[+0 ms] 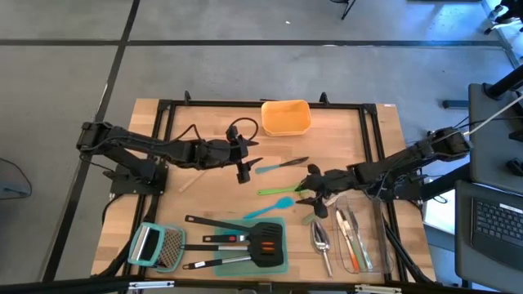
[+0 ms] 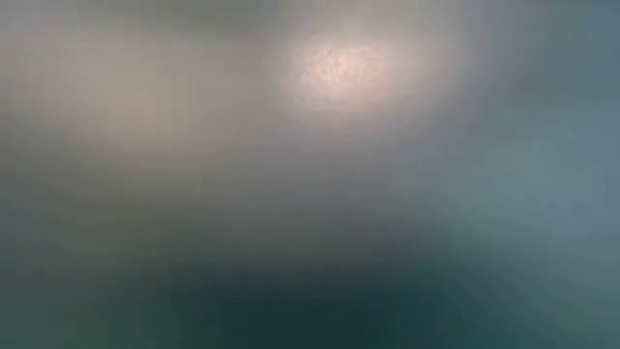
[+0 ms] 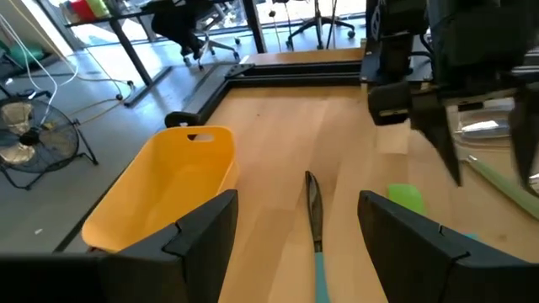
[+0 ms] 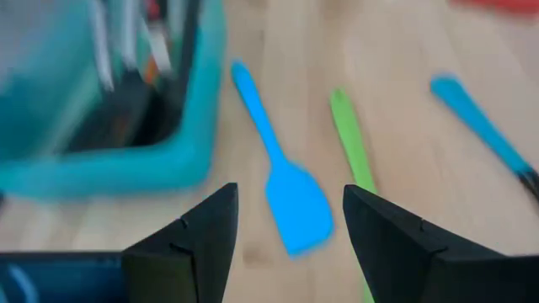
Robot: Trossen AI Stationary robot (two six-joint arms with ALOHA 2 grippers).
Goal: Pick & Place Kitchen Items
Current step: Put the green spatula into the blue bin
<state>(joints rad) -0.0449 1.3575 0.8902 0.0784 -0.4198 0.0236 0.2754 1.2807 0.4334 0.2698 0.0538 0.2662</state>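
Note:
My left gripper (image 1: 248,161) hangs open over the table's middle. Its fingers (image 3: 202,236) frame a teal-handled utensil with a dark blade (image 3: 313,210) lying flat on the wood. My right gripper (image 1: 310,191) is open too, just right of a green spatula (image 1: 278,190) and a blue spatula (image 1: 270,208). In the right wrist view the blue spatula's head (image 4: 295,202) lies ahead between the fingers, with the green spatula (image 4: 354,151) beside it. Both spatulas lie flat on the table. Neither gripper touches anything. The low view shows only blur.
An orange container (image 1: 286,117) stands at the far edge. A teal tray (image 1: 282,263) near the front holds black turners. Left of it lies a grater (image 1: 155,245). A clear container (image 1: 355,237) with cutlery and a silver scoop (image 1: 321,241) lie front right.

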